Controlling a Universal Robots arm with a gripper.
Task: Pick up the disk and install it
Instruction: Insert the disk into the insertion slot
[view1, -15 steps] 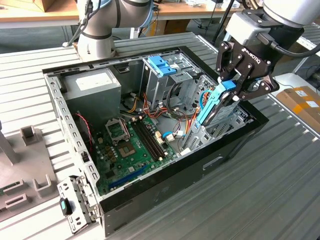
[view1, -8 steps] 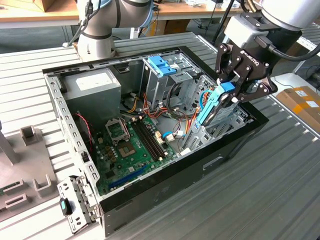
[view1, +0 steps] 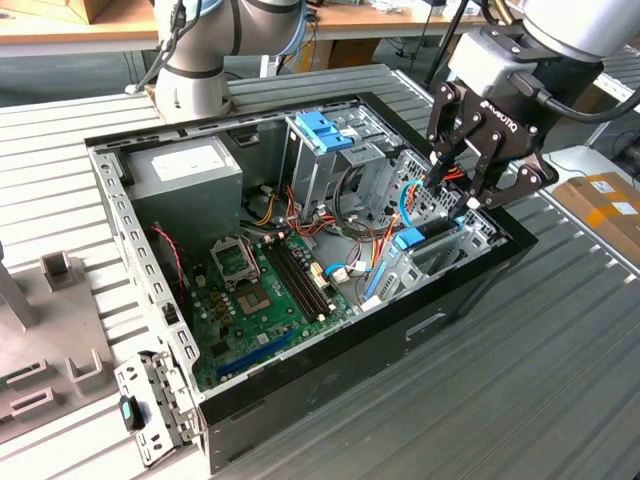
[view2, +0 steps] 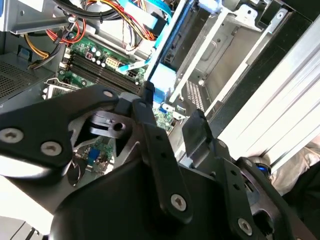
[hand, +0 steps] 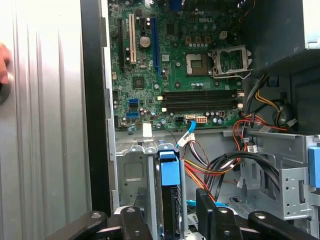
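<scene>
The disk (hand: 170, 172) stands on edge in a metal bay at the corner of the open computer case (view1: 330, 370). Its blue bracket faces up and its dark body drops into the slot. In the exterior view the blue bracket of the disk (view1: 410, 240) sits at the case's right end. My gripper (view1: 458, 192) hangs just above it, open. In the first wrist view the black fingers (hand: 132, 222) straddle the disk, apart from both its sides. The second wrist view shows the gripper (view2: 172, 107) open over the disk's blue edge (view2: 162, 77).
Inside the case lie a green motherboard (view1: 265, 290), a grey power-supply box (view1: 185, 170), a drive cage topped by a blue latch (view1: 325, 130), and loose coloured cables (hand: 215, 167). A person's hand (hand: 4, 62) rests on the slatted table. A cardboard box (view1: 600, 200) lies at the exterior view's right.
</scene>
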